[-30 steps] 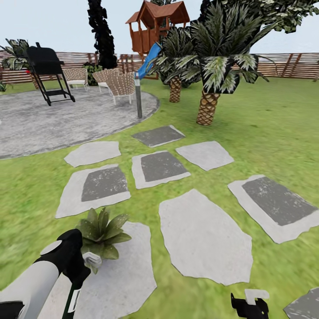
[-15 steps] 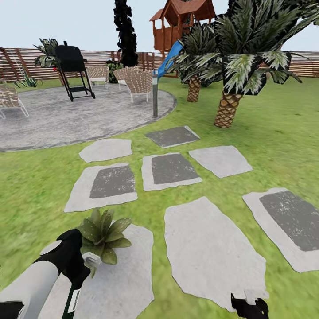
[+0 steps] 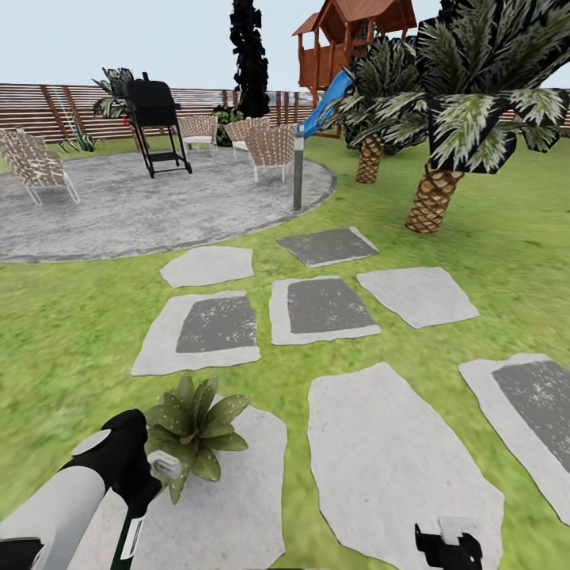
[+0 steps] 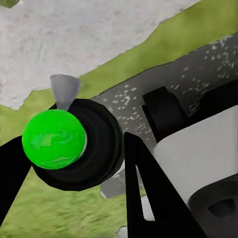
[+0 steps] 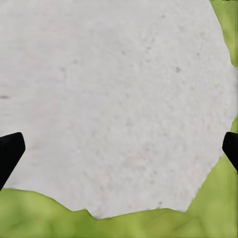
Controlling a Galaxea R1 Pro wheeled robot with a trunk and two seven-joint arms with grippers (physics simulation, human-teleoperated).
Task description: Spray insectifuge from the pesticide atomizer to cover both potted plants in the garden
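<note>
Green-tipped and clamped in the closed left pincer (image 4: 74, 148), the slim dark pesticide atomizer (image 4: 69, 144) hangs just beside one spiky potted plant (image 3: 194, 423) as the view swings left, suggesting spraying is imminent; the right pincer (image 5: 119, 148) is open.

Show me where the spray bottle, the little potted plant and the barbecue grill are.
pesticide atomizer (image 4: 54, 140): left wrist view, on its bright green cap.
potted plant (image 3: 194, 423): head view, on the middle of its leaf rosette.
barbecue grill (image 3: 153, 103): head view, on its black hood.
</note>
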